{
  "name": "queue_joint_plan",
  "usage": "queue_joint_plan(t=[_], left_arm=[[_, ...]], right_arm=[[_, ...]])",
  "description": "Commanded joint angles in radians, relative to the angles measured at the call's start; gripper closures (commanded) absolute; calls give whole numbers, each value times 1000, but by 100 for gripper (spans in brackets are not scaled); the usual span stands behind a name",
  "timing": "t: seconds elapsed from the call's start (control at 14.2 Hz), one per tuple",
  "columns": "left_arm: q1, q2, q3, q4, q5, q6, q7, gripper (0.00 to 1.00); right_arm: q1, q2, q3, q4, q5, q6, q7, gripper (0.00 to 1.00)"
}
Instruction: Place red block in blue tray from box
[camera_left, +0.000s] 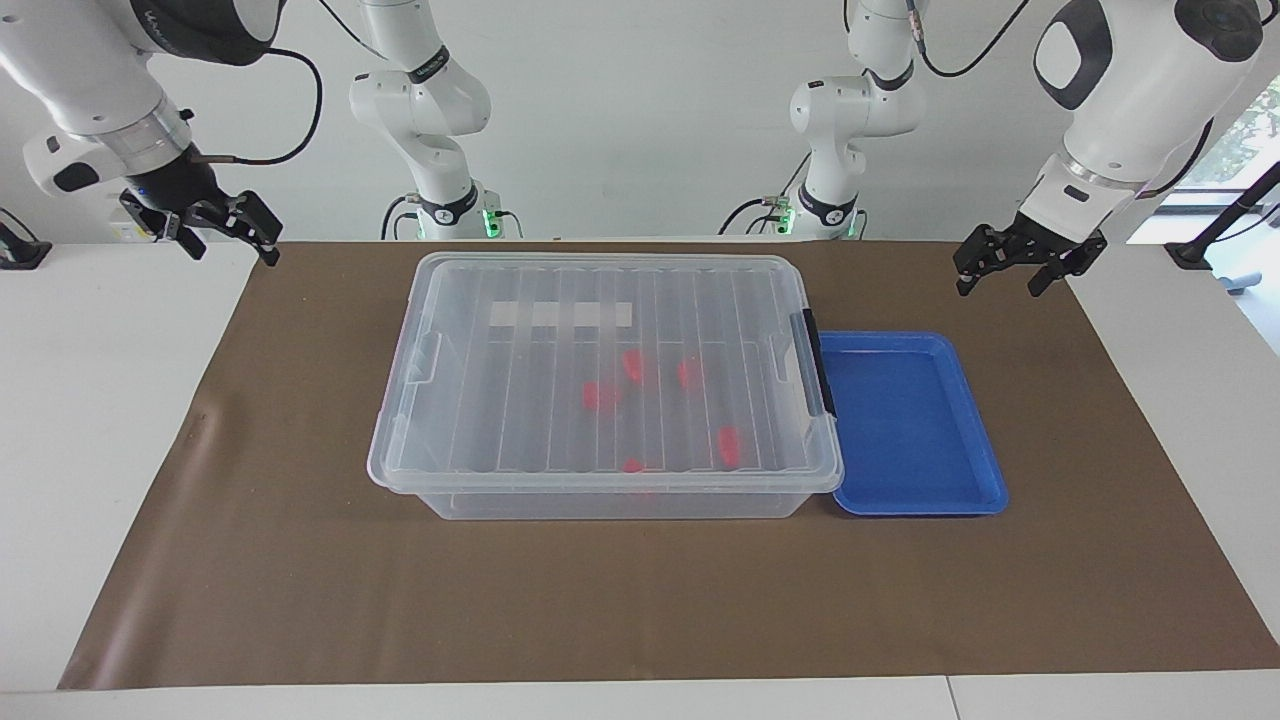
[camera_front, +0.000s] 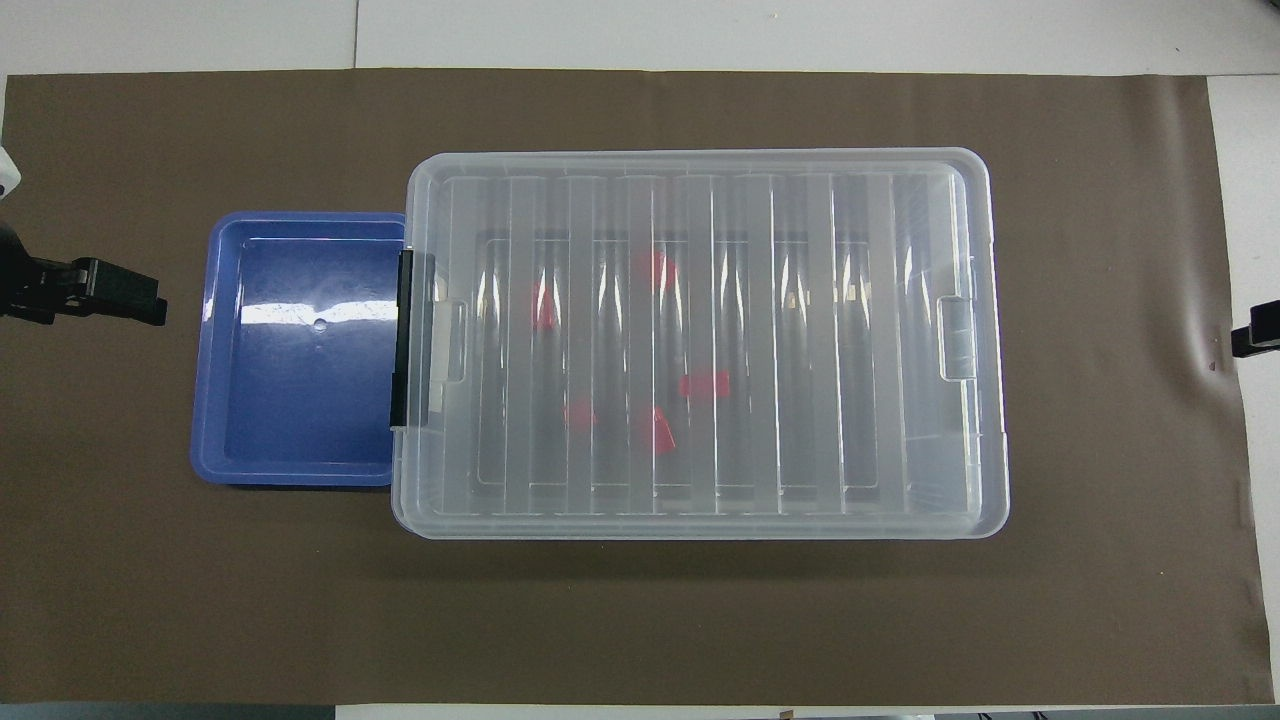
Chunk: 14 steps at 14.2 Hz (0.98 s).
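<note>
Grippers hang apart from everything in the facing view: the left gripper (camera_left: 1030, 268) and right gripper (camera_left: 228, 232) both have fingers spread, holding nothing, each waiting over its own end of the brown mat (camera_left: 300, 560). One lidded box (camera_left: 606, 385) sits beside one blue tray (camera_left: 915, 425), touching it.

Overhead, five red blocks (camera_front: 704, 385) show through the lid (camera_front: 700, 340), all inside the box.

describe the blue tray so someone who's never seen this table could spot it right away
Start at the big clear lidded box in the middle of the brown mat. The blue tray sits right beside it at the left arm's end, against the box's dark latch. It is the only opaque blue thing, shallow, open and empty, much smaller than the box.
</note>
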Motion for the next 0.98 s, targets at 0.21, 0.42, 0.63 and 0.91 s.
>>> queue_joint_plan(t=[0.21,0.42,0.63,0.91], left_arm=[[9,-26,-2,-26,-14,-7,-6,0],[9,-26,-2,-26,-12,-3,-4,0],[9,-25,-4,-26,-14,-1,-9,0],[3,-26,-2,-26,-14,-1,-9,0]], right_arm=[[-14,-10,9,-7,12,2,-18,0],[-16,-12,7,-9,15,-14,-18,0],[-8,-6,4,-13,10,15,-24,0],[37,-33,16,-93,13,99,9,0]])
